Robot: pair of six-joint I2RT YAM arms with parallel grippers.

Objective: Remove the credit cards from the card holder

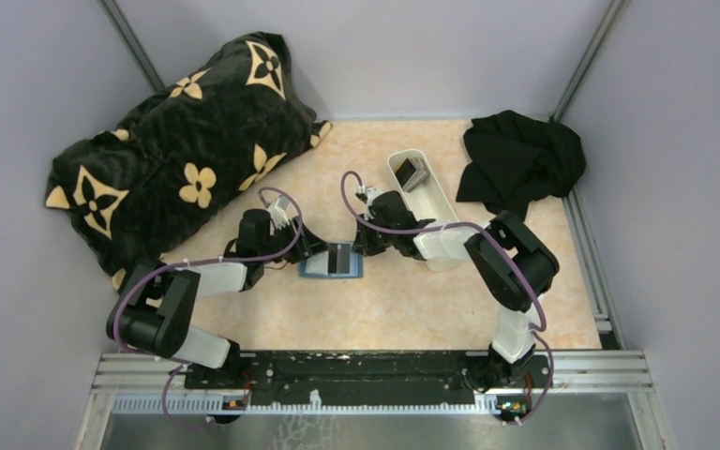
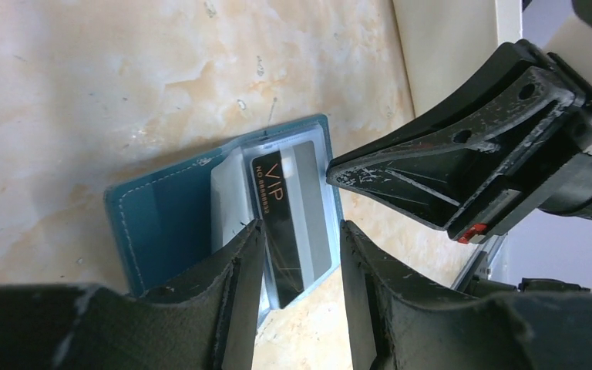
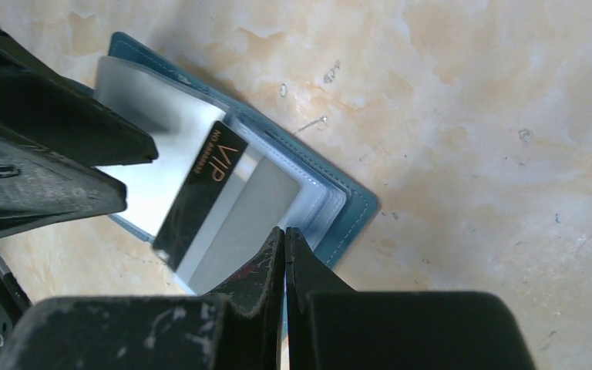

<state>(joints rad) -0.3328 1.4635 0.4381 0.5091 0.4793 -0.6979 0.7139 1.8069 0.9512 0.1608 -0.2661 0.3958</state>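
Observation:
The teal-blue card holder (image 1: 317, 267) lies open on the table between both grippers; it also shows in the left wrist view (image 2: 166, 223) and the right wrist view (image 3: 351, 212). A black and grey VIP credit card (image 2: 291, 208) sticks out of its clear sleeves, also seen in the right wrist view (image 3: 200, 181). My left gripper (image 2: 301, 225) is open, its fingers on either side of the card's near end. My right gripper (image 3: 284, 231) is shut, its tips resting on the holder's sleeves at the opposite edge. Another dark card (image 1: 411, 173) lies in the white tray.
A long white oblong tray (image 1: 428, 199) stands just behind the right gripper. A black cloth (image 1: 520, 159) lies at the back right. A large black cushion with gold flower marks (image 1: 178, 159) fills the back left. Grey walls close in on three sides.

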